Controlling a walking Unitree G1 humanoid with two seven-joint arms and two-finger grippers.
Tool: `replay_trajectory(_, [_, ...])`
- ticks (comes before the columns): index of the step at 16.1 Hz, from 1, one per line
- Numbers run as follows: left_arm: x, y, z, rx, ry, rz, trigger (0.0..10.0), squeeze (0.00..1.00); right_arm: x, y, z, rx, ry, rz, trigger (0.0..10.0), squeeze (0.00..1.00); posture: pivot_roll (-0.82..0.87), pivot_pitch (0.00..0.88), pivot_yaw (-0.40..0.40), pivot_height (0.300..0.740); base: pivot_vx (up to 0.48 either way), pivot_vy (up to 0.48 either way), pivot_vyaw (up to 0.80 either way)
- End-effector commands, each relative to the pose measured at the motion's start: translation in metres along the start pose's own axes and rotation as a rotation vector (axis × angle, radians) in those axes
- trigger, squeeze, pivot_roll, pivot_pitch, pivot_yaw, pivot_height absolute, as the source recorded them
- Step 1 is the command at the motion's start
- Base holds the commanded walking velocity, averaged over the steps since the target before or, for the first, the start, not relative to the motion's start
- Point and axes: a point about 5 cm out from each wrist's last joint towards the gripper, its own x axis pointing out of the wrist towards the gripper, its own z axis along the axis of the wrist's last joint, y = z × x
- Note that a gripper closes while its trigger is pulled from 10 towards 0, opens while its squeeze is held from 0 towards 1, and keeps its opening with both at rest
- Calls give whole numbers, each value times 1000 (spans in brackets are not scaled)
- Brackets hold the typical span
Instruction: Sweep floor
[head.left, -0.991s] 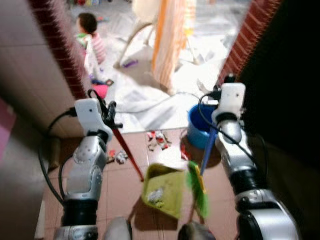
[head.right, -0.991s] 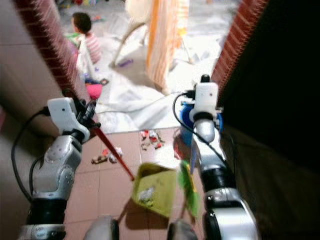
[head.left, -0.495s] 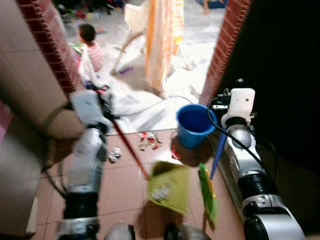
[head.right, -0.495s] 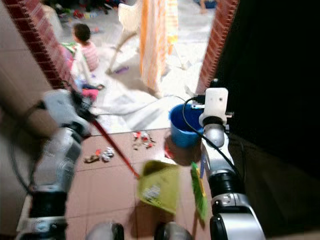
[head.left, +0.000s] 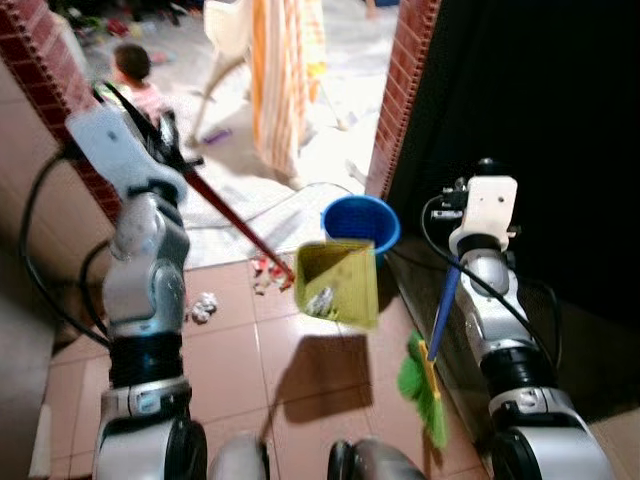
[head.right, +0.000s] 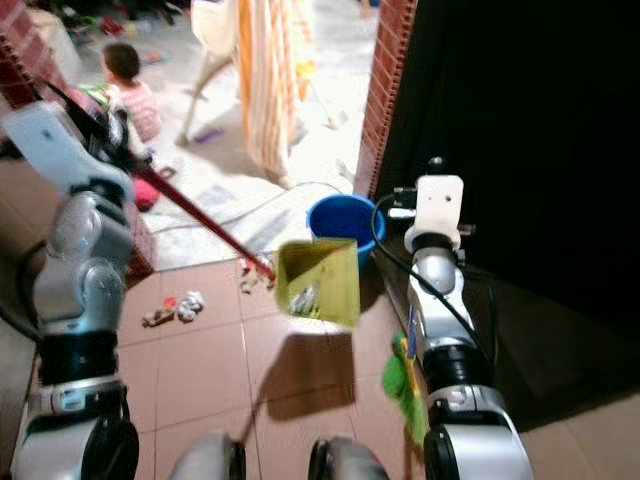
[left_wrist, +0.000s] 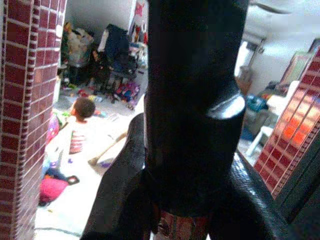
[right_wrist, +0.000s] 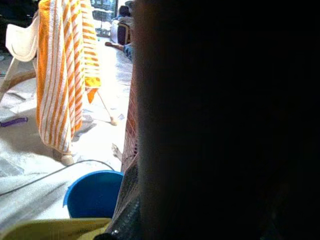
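Observation:
My left gripper (head.left: 172, 150) is raised high and shut on the red handle (head.left: 238, 226) of a yellow-green dustpan (head.left: 340, 285). The pan hangs tilted in the air just in front of a blue bucket (head.left: 360, 222), with crumpled white paper (head.left: 320, 300) inside it. My right gripper (head.left: 455, 262) is shut on the blue handle (head.left: 443, 305) of a broom whose green bristles (head.left: 420, 385) rest on the tiles. Scraps of litter (head.left: 265, 275) and a paper wad (head.left: 203, 307) lie on the red tile floor. Black fingers (left_wrist: 190, 100) loom close in the left wrist view.
A brick pillar (head.left: 400, 90) and a dark opening stand on the right, a brick wall (head.left: 40, 60) on the left. Beyond lie white floor sheets, a cable, an orange striped towel (head.left: 275, 80) on a white chair (head.left: 225, 30), and a seated child (head.left: 130, 75).
My left arm has swung up and carried the dustpan off the floor to the front of the blue bucket. The camera has turned, shifting the whole scene. The broom stays in my right gripper.

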Motion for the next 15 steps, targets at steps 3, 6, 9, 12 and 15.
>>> replay_trajectory(3, [14,8,36,2,-148,49,10000,0,2,2,5,-7,-19,13,10000,0,8,56,-6,740,0,0,0])
replay_trajectory(6, [24,8,51,-1,-208,66,10000,0,1,3,5,-7,-18,16,10000,0,4,65,-10,740,0,0,0])
replay_trajectory(9, [31,2,54,-5,-225,64,10000,0,1,5,6,-2,-19,21,10000,0,1,67,-8,740,291,0,0])
replay_trajectory(12, [32,-3,50,-8,-226,51,10000,0,0,3,5,2,-14,16,10000,0,-1,69,-6,740,427,0,-456])
replay_trajectory(15, [31,-6,45,-7,-219,43,10000,0,-1,4,4,-3,-16,26,10000,0,0,70,-9,740,480,0,-267])
